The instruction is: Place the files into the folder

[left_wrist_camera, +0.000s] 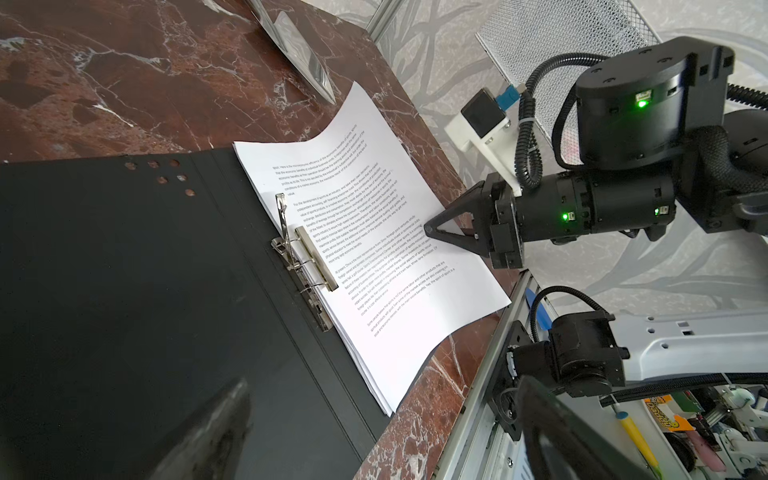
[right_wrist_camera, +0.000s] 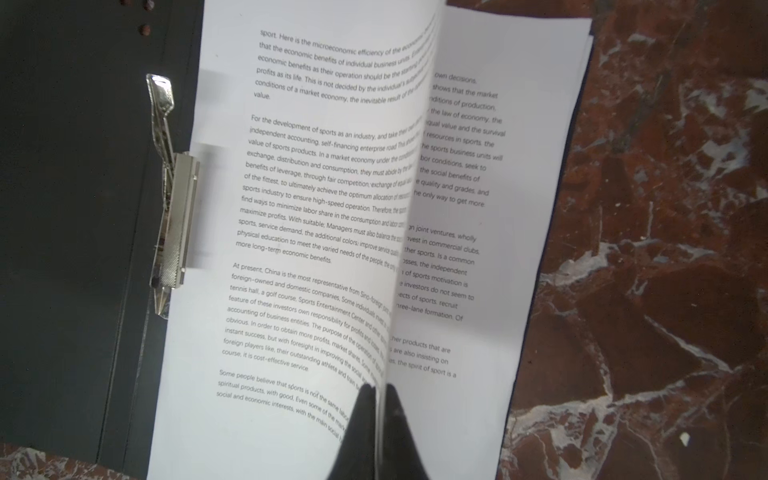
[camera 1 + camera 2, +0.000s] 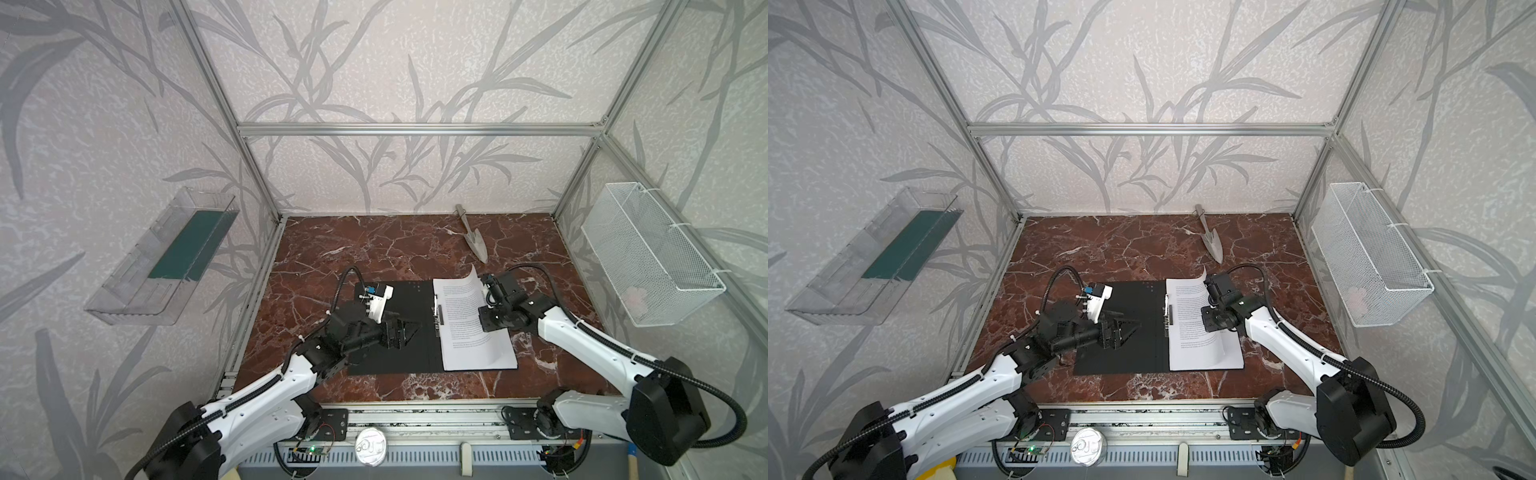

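The black folder [image 3: 386, 357] [image 3: 1121, 361] lies open on the marble table, its metal clip [image 3: 439, 313] [image 2: 174, 216] at the spine. The files [image 3: 465, 349] [image 3: 1196, 357] [image 1: 374, 249], white printed sheets, are stacked on its right half. My right gripper [image 3: 482, 318] [image 3: 1204, 318] [image 2: 377, 388] is shut on the right edge of the top sheet [image 2: 291, 187]. That sheet is lifted and curled over the rest of the stack [image 2: 478, 270]. My left gripper [image 3: 409, 330] [image 3: 1127, 330] [image 1: 382, 432] hangs open over the folder's bare left cover [image 1: 124, 270], holding nothing.
A metal trowel [image 3: 473, 239] [image 3: 1210, 239] lies at the back of the table. A white wire basket [image 3: 648, 253] hangs on the right wall. A clear tray [image 3: 124, 291] holding a dark green pad [image 3: 187, 245] hangs on the left wall.
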Tool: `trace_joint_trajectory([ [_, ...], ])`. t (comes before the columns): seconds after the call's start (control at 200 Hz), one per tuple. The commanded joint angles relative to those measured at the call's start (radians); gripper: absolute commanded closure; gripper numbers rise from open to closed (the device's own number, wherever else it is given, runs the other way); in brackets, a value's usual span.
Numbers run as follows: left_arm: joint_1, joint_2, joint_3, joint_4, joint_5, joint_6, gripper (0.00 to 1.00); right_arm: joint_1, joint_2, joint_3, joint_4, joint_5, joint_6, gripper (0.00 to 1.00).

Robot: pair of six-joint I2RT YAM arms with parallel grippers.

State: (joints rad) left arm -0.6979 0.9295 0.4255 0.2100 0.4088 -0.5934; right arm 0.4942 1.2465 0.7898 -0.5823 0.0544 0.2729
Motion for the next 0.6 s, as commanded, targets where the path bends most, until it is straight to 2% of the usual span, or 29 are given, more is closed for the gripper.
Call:
trace_joint_trajectory([
  [0.0, -0.003, 0.002, 0.034, 0.004, -0.011, 0.019, 0.01, 0.005, -0.019, -0.01, 0.006, -0.008, 0.014, 0.86],
  [0.125, -0.004, 0.003, 0.035, 0.003, -0.011, 0.02, 0.01, 0.005, -0.024, -0.012, 0.007, -0.006, 0.014, 0.81],
  [0.325, -0.005, 0.002, 0.035, 0.0, -0.014, 0.021, 0.01, 0.006, -0.023, -0.021, 0.013, 0.001, 0.011, 0.54],
  [0.595, -0.005, 0.0, 0.037, -0.003, -0.012, 0.02, 0.01, 0.006, -0.081, -0.062, 0.043, 0.09, 0.045, 0.33],
])
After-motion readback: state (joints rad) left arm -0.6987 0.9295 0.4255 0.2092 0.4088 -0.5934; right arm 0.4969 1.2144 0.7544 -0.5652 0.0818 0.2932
